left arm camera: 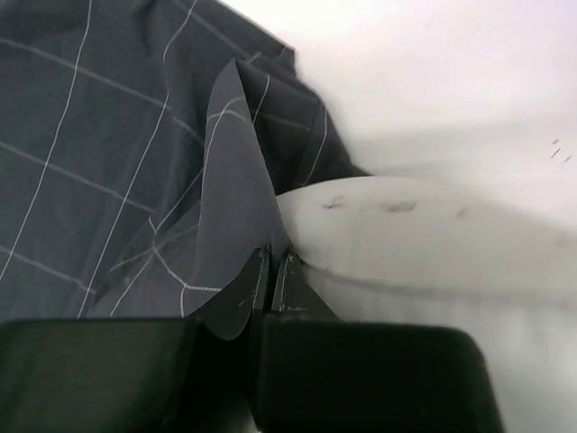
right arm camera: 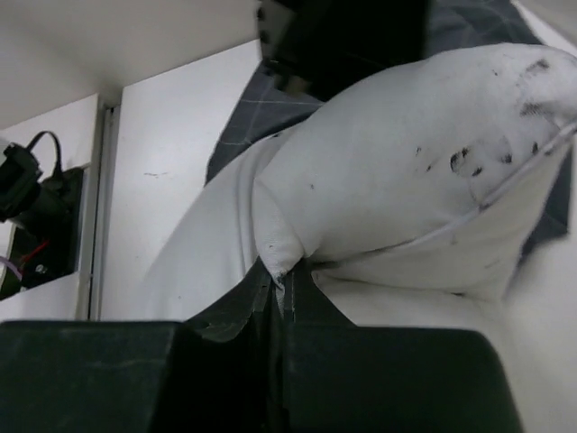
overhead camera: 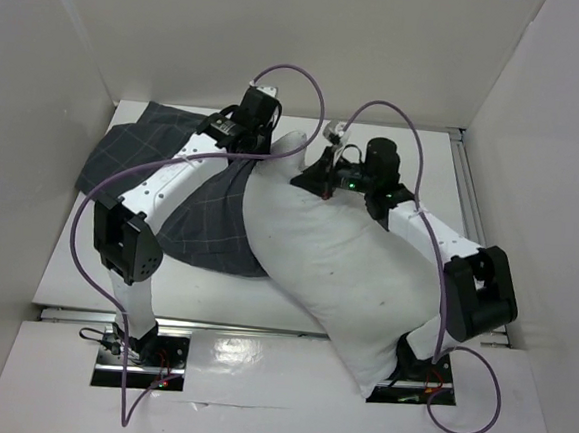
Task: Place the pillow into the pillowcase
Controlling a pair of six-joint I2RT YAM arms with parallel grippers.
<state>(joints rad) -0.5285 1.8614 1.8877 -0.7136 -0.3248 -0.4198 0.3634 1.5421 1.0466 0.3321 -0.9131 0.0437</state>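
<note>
The white pillow (overhead camera: 342, 256) lies diagonally from the table's back middle to the front right, over the right arm's base. To its left the dark grey checked pillowcase (overhead camera: 140, 145) is spread out under the left arm. My left gripper (overhead camera: 259, 152) is at the pillow's far left corner. In the left wrist view this gripper (left arm camera: 273, 271) is shut on a raised fold of the pillowcase (left arm camera: 90, 135), with the pillow (left arm camera: 424, 225) just to its right. My right gripper (overhead camera: 325, 177) sits on the pillow's far end. In the right wrist view it (right arm camera: 284, 280) is shut on a pinched tuck of the pillow (right arm camera: 406, 180).
White walls enclose the table on the left, back and right. A metal rail (overhead camera: 465, 185) runs along the right edge. Purple cables (overhead camera: 310, 83) loop above both wrists. An arm base with wiring (right arm camera: 36, 207) shows at the left of the right wrist view.
</note>
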